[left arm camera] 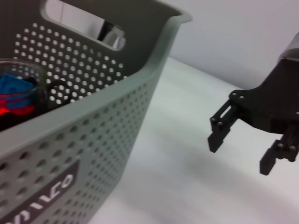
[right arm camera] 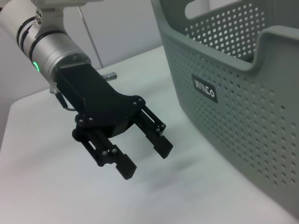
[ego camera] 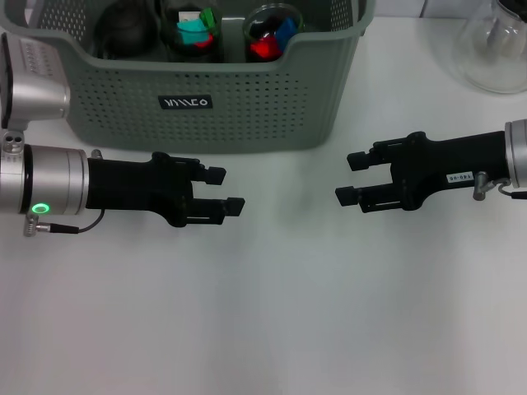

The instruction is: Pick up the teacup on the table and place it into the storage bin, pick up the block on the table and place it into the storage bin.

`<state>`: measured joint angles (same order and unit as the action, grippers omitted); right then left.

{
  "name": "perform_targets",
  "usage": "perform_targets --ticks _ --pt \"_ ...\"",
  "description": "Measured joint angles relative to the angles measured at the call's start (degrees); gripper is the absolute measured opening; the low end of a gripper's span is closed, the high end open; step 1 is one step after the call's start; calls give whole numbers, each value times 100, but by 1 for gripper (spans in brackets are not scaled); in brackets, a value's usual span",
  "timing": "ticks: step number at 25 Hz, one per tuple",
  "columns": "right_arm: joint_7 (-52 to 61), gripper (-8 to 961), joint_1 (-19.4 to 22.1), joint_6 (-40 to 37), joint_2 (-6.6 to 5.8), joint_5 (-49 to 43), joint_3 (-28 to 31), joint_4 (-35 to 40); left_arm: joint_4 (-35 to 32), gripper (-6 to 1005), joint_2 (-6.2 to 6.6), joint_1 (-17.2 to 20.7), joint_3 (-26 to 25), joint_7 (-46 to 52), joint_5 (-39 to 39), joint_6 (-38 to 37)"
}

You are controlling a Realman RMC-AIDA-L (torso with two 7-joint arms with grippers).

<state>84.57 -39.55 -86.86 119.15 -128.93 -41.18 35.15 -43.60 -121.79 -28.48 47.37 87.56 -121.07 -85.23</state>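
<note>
Both arms hung out in front of the storage bin (ego camera: 247, 115), nothing in either one.

The left gripper (ego camera: 224, 192) sat just below the bin's black label (ego camera: 185, 103), fingers spread – the right gripper (ego camera: 350, 177) faced it off the bin's front right corner, spread too. Inside the bin were two glass cups: one (ego camera: 272, 33) held red and blue blocks, the other (ego camera: 191, 31) teal and green ones.
</note>
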Motion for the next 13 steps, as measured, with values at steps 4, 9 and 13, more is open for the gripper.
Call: perform_targets --ticks 4,9,13 --pt "-222 699 25 -9 4 4 -10 -13 16 634 -2 -37 0 -33 -20 -108" --pt "-792 699 32 152 97 44 -19 -111 88 634 -10 -137 0 -63 -42 -96" --pt "-1004 699 -24 248 107 83 -7 -295 93 634 -28 -174 0 -63 -46 -56"
